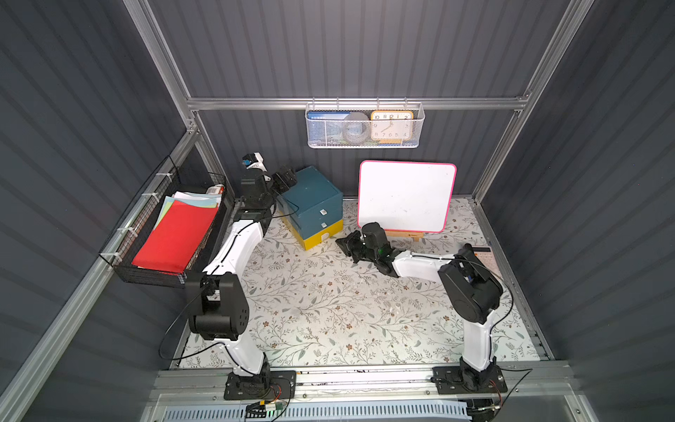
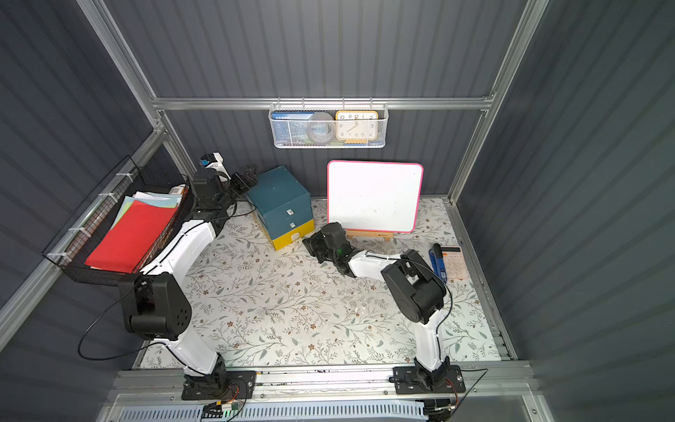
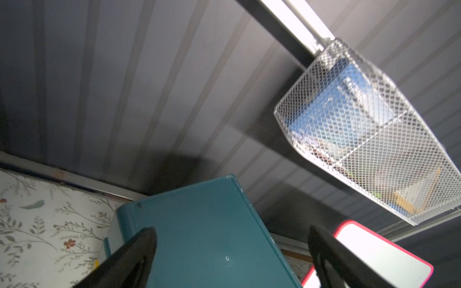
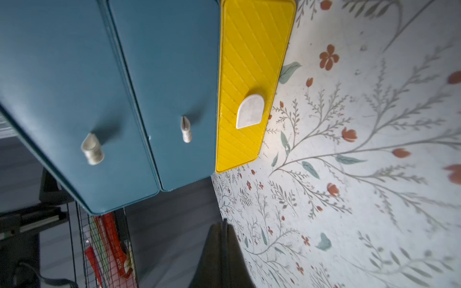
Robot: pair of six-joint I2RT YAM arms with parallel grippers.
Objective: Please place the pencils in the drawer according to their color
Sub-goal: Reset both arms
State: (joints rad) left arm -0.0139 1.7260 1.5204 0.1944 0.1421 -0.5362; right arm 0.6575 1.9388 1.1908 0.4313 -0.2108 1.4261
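The right gripper [image 1: 343, 244] had its fingers [image 4: 219, 249] pressed together, holding nothing, near the yellow drawer [image 4: 252, 74] but apart from it. The left gripper [image 1: 286, 179] had its fingers spread wide by the cabinet [image 1: 310, 197] top's back edge. All drawers were closed, and I cannot tell where the pencils were. The whiteboard [image 1: 405, 197] stood close behind the right gripper. The table [image 1: 328, 310] spread wide in front.

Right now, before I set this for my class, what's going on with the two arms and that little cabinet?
No pencils are in view. All three drawers of the small cabinet look closed. The right gripper, shut and empty, hovers just in front of the yellow bottom drawer. The left gripper, jaws apart, sits at the cabinet's upper back corner; whether it touches is unclear.
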